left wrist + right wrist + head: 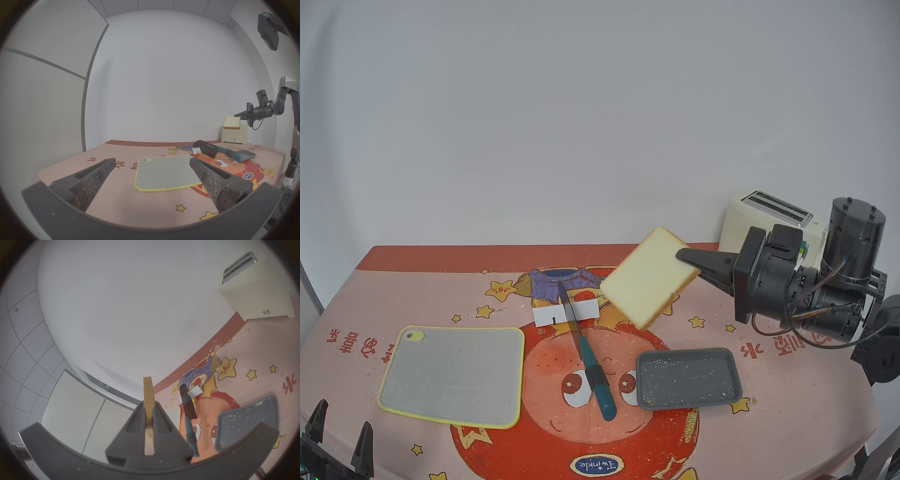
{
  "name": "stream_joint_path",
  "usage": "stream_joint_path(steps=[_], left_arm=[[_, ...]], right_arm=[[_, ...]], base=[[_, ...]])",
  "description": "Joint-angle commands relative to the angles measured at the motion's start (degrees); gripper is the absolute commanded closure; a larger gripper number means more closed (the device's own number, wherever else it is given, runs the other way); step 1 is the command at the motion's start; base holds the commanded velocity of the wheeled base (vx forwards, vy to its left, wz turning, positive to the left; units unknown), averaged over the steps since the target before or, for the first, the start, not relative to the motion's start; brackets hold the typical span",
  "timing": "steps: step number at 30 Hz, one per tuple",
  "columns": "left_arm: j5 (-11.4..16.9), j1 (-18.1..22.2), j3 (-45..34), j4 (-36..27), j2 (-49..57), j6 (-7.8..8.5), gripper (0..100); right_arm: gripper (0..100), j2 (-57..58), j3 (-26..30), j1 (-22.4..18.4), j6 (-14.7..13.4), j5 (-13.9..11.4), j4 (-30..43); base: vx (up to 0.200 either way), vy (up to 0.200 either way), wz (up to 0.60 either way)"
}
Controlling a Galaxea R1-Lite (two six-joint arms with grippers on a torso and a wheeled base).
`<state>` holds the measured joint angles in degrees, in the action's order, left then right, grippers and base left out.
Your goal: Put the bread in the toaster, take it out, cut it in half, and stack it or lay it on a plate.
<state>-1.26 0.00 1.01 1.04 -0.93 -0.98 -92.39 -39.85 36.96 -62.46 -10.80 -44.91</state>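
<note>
Clamps one slice of bread (648, 286) by its edge in the right gripper (681, 254), fingers (165, 430) shut tight on it, aloft near the toaster (775, 219). Holds the left gripper (152, 160) low at the counter (800, 400) edge, fingers wide apart, holding nothing. Elsewhere: one knife (589, 359), one cutting board (453, 375), one grey tray (687, 378). Cartoon-printed pink cloth underneath; plain white wall behind.

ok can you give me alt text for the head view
The right gripper holds a slice of bread in the air above the table, left of a cream toaster at the far right. On the table lie a grey cutting board at left, a knife in the middle and a grey tray at right.
</note>
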Motion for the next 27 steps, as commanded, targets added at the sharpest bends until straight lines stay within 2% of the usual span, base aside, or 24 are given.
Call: stream_joint_path(steps=[1, 4, 14, 18, 27], left_arm=[[-0.06, -0.09, -1.01, 0.02, 0.93, 0.01, 0], [-0.06, -0.09, -1.01, 0.02, 0.93, 0.01, 0], [-0.06, -0.09, -1.01, 0.02, 0.93, -0.17, 0], [-0.06, -0.09, -1.01, 0.02, 0.93, -0.08, 0], [-0.06, -0.09, -1.01, 0.02, 0.93, -0.26, 0]], right_arm=[[100, -2.71, 0.92, 0.48, -0.55, -0.1, -0.35], [100, -2.97, 0.83, 0.48, -1.96, -0.1, -0.53], [100, -2.79, 0.92, 1.27, -2.57, -0.19, -0.71], [100, -3.5, 0.92, 1.53, -3.8, -0.19, -0.71], [100, -5.78, 1.97, 4.26, -3.8, -0.1, -0.71]], base=[[0.0, 0.2, 0.0], [0.0, 0.2, 0.0], [0.0, 0.2, 0.0], [0.0, 0.2, 0.0], [0.0, 0.2, 0.0]])
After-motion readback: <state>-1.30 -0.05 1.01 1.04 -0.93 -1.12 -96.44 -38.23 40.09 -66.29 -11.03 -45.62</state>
